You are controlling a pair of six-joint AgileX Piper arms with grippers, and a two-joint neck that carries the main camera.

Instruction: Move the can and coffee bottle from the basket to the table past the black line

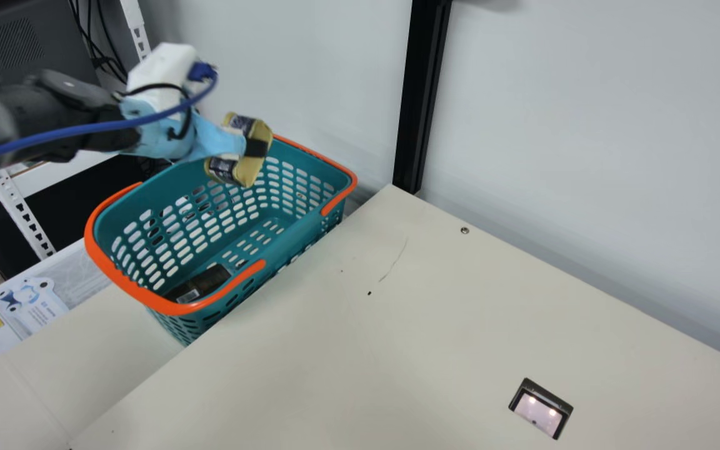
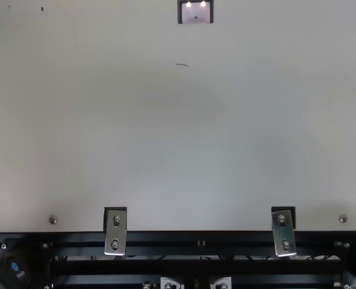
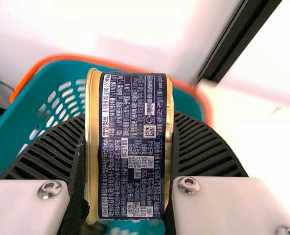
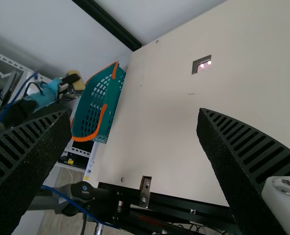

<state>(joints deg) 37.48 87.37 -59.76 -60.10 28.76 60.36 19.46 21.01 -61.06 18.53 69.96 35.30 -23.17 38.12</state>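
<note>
Presently, left fingers (image 1: 256,148) pinch the can (image 3: 131,147) over the basket (image 1: 147,190); probably the coffee bottle (image 1: 211,279) lies inside; right fingers (image 4: 248,149) spread.

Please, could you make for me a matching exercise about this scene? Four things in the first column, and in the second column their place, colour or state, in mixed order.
Column one
1. The can
2. The coffee bottle
3. The handles of the basket
4. The right gripper

Column two
A. Orange
B. Open, with nothing between its fingers
C. Held up by the left gripper
D. Lying low inside the basket

Right pairs: 1-C, 2-D, 3-A, 4-B
</note>
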